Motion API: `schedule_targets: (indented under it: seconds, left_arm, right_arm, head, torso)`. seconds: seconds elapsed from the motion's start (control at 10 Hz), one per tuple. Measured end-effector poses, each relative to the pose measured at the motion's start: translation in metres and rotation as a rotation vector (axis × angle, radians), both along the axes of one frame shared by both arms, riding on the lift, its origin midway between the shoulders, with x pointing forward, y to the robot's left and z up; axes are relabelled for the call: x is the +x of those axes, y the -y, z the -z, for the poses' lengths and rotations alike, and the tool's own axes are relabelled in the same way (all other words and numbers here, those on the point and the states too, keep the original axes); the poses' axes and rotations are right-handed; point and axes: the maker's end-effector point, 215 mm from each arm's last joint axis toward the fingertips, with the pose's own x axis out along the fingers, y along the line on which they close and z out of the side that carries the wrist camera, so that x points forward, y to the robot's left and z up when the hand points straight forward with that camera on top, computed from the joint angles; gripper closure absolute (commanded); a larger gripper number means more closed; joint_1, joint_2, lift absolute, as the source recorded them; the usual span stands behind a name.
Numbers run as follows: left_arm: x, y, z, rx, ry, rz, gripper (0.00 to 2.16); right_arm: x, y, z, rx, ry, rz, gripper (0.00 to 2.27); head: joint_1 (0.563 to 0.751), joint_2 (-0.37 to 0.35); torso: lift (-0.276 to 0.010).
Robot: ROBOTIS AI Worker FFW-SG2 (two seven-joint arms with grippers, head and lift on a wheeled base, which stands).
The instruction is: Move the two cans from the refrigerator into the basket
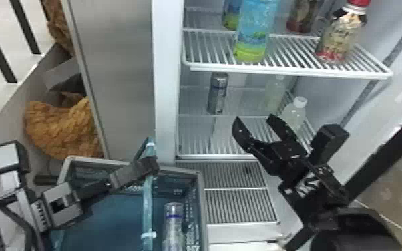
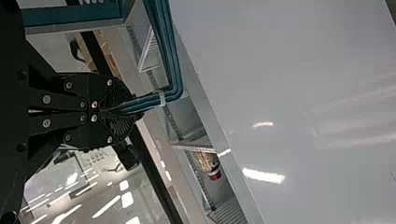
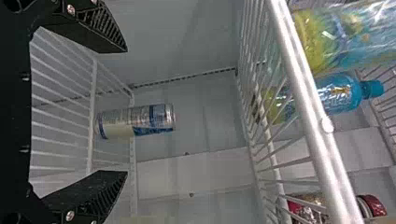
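To the left of my right fingers (image 1: 242, 133) I see a smooth grey panel (image 1: 120, 66); farther left, dark bars (image 1: 25, 26) cross a pale surface. Beyond them on the right lies brownish floor (image 1: 394, 200).

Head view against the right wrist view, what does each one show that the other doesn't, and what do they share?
Head view: the basket with a can inside, and the left gripper closed on the basket's blue handle.

Right wrist view: the ridged inner pads of the right gripper and a bottle's blue cap.

Both: the right gripper with its fingers apart, the can standing on the refrigerator shelf, and the wire shelf above with blue-and-green bottles.
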Motion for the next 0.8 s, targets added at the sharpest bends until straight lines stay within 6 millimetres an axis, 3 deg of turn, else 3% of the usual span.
schedule_targets:
  seconds: [0.5,0.8]
  left_arm:
    - [-0.001,0.005,0.0,-0.015,-0.008,0.016,1.21]
    - [-0.002,0.006,0.001,-0.017,-0.012,0.023,1.21]
  right_arm:
    - [0.045,-0.019,0.014,-0.046,-0.003,-0.007,0.11]
    - [0.063,-0.018,0.017,-0.074,-0.011,0.019,0.11]
  head:
    - [0.695,-0.126]
    - [0.695,-0.125]
  torso:
    - [-0.219]
    - [-0.219]
